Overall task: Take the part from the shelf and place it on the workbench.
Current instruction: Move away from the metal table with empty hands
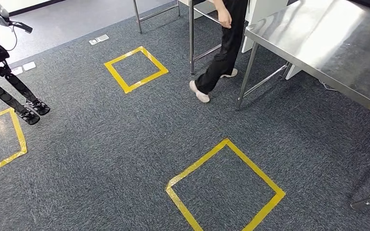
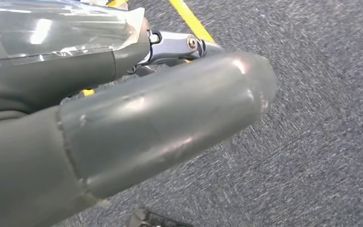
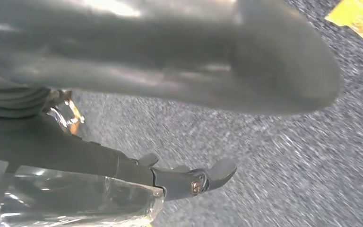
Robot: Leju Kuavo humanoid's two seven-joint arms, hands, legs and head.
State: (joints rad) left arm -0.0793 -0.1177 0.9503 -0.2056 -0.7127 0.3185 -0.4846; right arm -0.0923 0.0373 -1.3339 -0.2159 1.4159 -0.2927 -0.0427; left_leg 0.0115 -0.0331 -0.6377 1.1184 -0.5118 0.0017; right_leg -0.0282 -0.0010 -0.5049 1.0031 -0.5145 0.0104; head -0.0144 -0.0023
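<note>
Head view: grey carpet floor [image 1: 125, 144] marked with yellow tape squares, one nearest the robot [image 1: 225, 190], one farther off [image 1: 136, 69], a third cut by the picture's left edge [image 1: 5, 142]. A stainless steel workbench [image 1: 337, 43] stands at the right, its surface bare where visible. A person [image 1: 221, 53] in dark trousers and pale shoes stands by the workbench's leg, beside a metal frame [image 1: 191, 38]. The dark legs of a second robot [image 1: 9, 91] occupy the far left. Small white plates [image 1: 99, 39] lie on the floor near the grey strip beyond the carpet. No shelf and no part can be made out here. Left wrist view: the left hand [image 2: 137, 127] hangs over carpet, thick grey thumb foremost, a metal-jointed finger [image 2: 179, 45] behind it; nothing is seen between the fingers, and they are released. Right wrist view: the right hand [image 3: 170, 85] likewise hangs above carpet, a dark finger [image 3: 194, 177] extended, nothing visibly held; it is released too. Task status, as a judgement: the part appears not yet fetched; reaching the shelf, taking the part and carrying it to the workbench all remain.
</note>
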